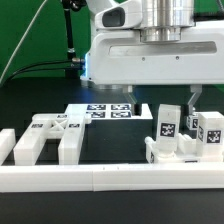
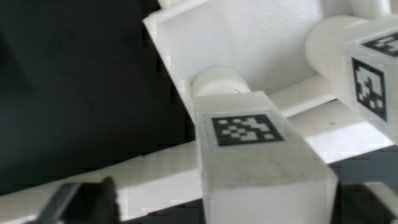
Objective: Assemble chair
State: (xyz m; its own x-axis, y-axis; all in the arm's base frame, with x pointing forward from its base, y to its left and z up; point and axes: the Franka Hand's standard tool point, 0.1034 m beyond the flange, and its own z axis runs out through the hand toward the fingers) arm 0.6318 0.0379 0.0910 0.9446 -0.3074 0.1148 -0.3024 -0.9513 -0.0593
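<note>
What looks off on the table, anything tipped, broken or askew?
The tagged part between the gripper's fingers leans askew; flat chair parts lie at the exterior view's left; the other tagged parts stand upright by the border wall, under the gripper. No visible damage.

You are seeing no words, numbers or brands to read; only black-and-white square tags [image 2: 246, 130] are showing: on the marker board [image 1: 105, 110], on the flat chair parts [image 1: 48, 126] at its nine o'clock, and on the upright chair parts [image 1: 167, 128] at its three o'clock
</note>
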